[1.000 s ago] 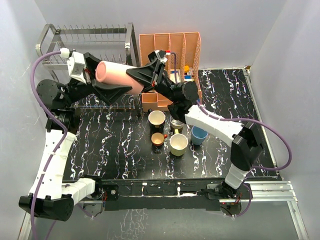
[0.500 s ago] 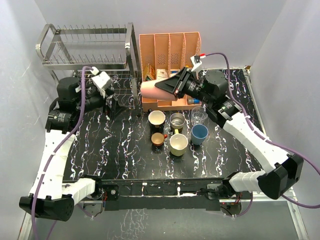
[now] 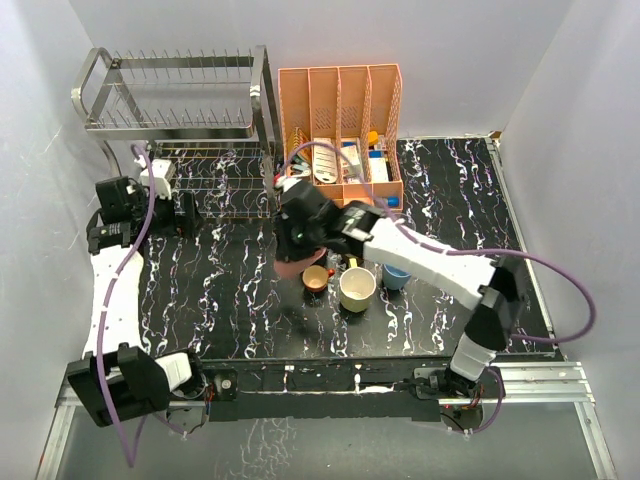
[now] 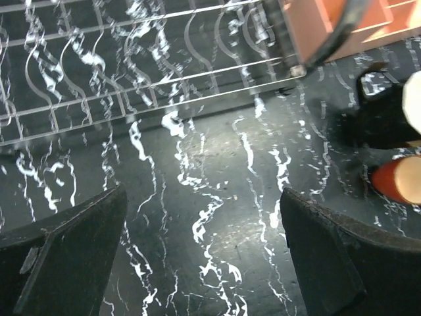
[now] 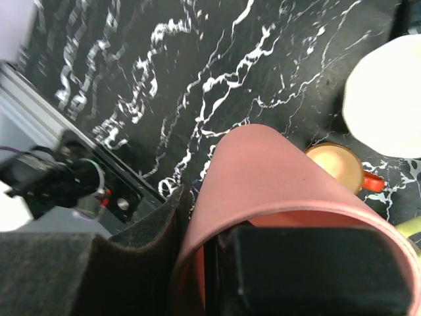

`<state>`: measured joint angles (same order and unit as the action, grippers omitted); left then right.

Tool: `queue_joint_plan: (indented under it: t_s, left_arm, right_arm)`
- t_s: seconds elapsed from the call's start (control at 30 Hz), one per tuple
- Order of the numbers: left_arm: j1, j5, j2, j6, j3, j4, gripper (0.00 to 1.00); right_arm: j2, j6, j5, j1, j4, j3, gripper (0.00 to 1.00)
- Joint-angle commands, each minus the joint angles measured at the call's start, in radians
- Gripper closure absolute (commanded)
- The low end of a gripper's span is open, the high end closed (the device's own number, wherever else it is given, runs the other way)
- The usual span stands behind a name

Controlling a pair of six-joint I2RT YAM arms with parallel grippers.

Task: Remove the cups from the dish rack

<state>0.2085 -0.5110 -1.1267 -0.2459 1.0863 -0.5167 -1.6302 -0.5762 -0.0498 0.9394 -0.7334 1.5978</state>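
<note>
Your right wrist view is giving you what the overhead view is hiding. The right gripper [image 5: 200,224] is clamping the wall of the tall pink tumbler [image 5: 276,178]. One dark finger [image 5: 131,250] is pressing on the outside at the lower left of the frame, and the other seems to be sitting inside the mouth. The tumbler is hanging tilted over the black marbled table [image 3: 230,290], with the tiny orange cup [image 5: 335,168] and the pale yellow mug [image 5: 388,112] showing past it at the right of the frame.

From overhead you are getting the layout instead. The dish rack [image 3: 170,95] is standing in the upper left and the peach organizer [image 3: 340,95] just to its right. The right wrist is hovering at frame centre, right beside the rack. The orange cup, the yellow mug and the blue cup [image 3: 398,272] are standing upright and close together below the organizer, mouths up. Your right arm is crossing over the blue cup and hiding part of it. Small items are sitting in the organizer's lower compartments, too small to name.

Your left wrist view is showing the left gripper [image 4: 202,197] released, its fingers spread wide with bare table between them. The rack's lower wire tier is running across the top of that frame, and the organizer's corner is poking in at the upper right
</note>
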Motion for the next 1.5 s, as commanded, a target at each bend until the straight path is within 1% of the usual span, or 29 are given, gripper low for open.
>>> queue_joint_plan:
  t_s: [0.0,0.17,0.37,0.6,0.83,0.87,0.9,1.0,1.1,1.3,1.47]
  left_arm:
    - [0.059,-0.016,-0.021,0.007,-0.058,0.040,0.03]
    - [0.061,0.007,-0.002,-0.003,-0.162,0.118,0.03]
    - [0.062,0.008,-0.043,0.012,-0.181,0.150,0.03]
    - [0.061,-0.033,-0.035,0.031,-0.222,0.181,0.03]
    - [0.062,-0.041,-0.032,0.036,-0.239,0.186,0.03]
    - [0.062,-0.043,-0.029,0.039,-0.240,0.188,0.03]
    - [0.062,-0.044,-0.028,0.040,-0.242,0.190,0.03]
    - [0.062,-0.046,-0.029,0.040,-0.243,0.195,0.03]
    - [0.062,-0.051,-0.035,0.046,-0.233,0.193,0.03]
    - [0.062,-0.061,-0.035,0.057,-0.218,0.195,0.03]
    - [0.062,-0.057,-0.049,0.069,-0.202,0.205,0.03]
  right_arm:
    - [-0.138,0.115,0.166,0.106,-0.124,0.160,0.92]
    - [-0.348,0.174,0.215,0.169,-0.207,0.317,0.92]
    - [-0.517,0.235,0.246,0.180,-0.266,0.477,0.92]
    - [-0.610,0.280,0.244,0.177,-0.284,0.526,0.92]
    - [-0.607,0.291,0.225,0.160,-0.252,0.490,0.92]
    - [-0.602,0.292,0.221,0.159,-0.246,0.484,0.91]
    - [-0.597,0.294,0.219,0.159,-0.237,0.479,0.88]
    - [-0.587,0.298,0.212,0.159,-0.224,0.479,0.72]
    - [-0.589,0.300,0.213,0.159,-0.229,0.494,0.63]
    - [-0.580,0.307,0.245,0.159,-0.274,0.558,0.57]
    - [-0.554,0.319,0.282,0.159,-0.332,0.644,0.52]
